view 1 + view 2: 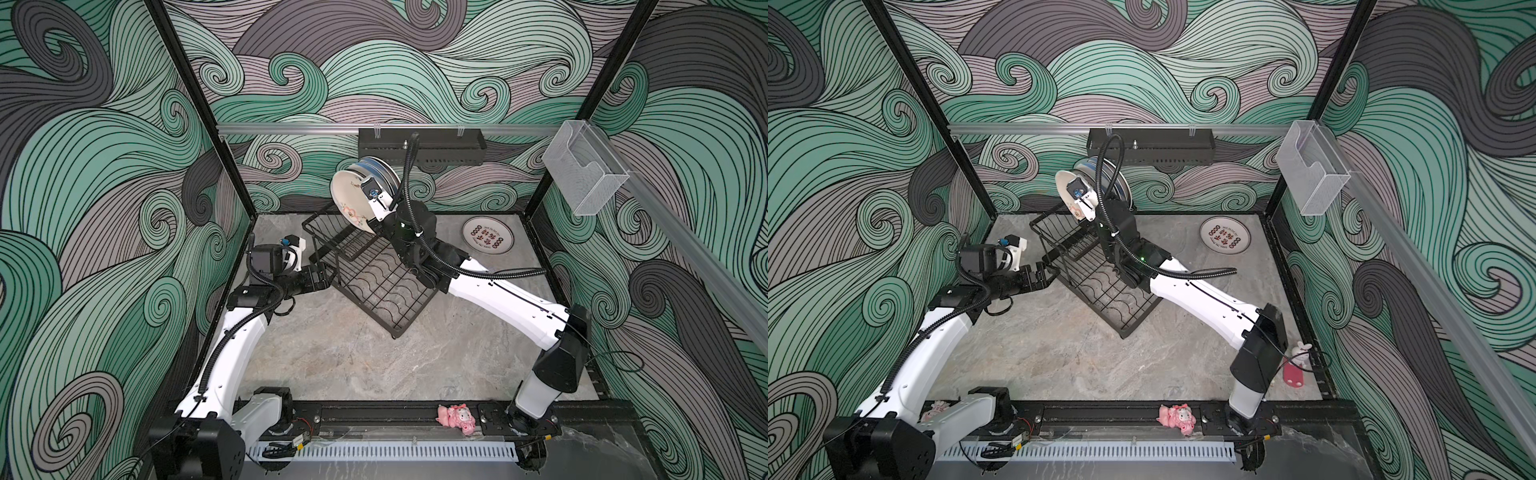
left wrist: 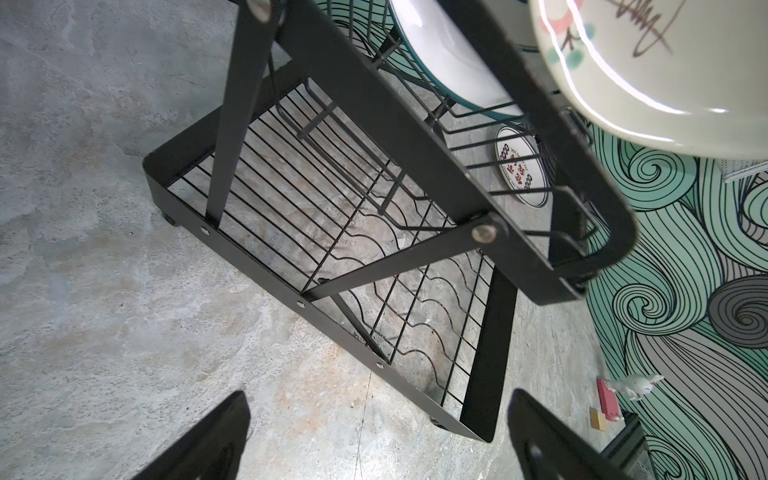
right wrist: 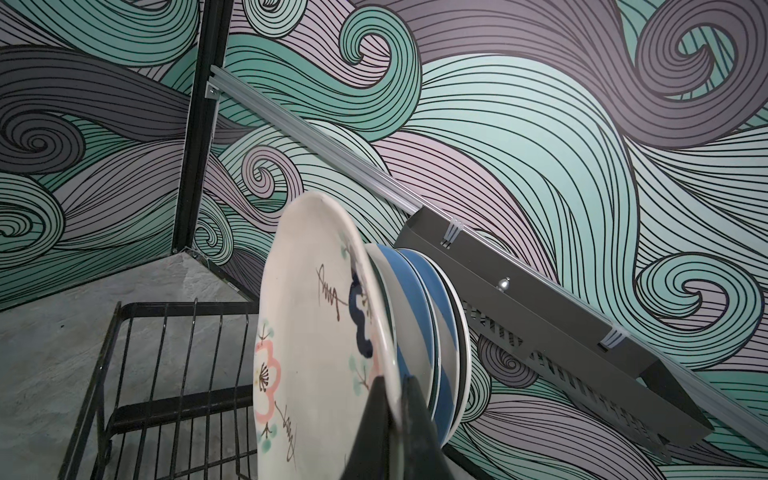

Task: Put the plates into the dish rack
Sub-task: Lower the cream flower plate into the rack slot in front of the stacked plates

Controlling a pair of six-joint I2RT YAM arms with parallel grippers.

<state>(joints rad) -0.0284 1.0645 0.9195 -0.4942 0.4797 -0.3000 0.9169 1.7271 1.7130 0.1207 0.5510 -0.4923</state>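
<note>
My right gripper (image 3: 392,382) is shut on the rim of a cream plate with doodles (image 3: 307,332). It holds that plate (image 1: 351,199) upright over the raised basket of the black wire dish rack (image 1: 374,286). Several plates (image 3: 424,332), some blue-striped, stand on edge just behind it in the basket. A green-rimmed white plate (image 2: 449,54) is among them. A red-lettered white plate (image 1: 487,240) lies flat on the table at the back right. My left gripper (image 1: 320,276) is open and empty beside the rack's left side, higher than its base.
A black perforated wall tray (image 1: 419,145) hangs on the back rail above the rack. A whitish mesh box (image 1: 582,170) hangs on the right rail. A pink toy (image 1: 456,419) lies on the front rail, and a white rabbit figure (image 1: 1298,351) stands by the right wall.
</note>
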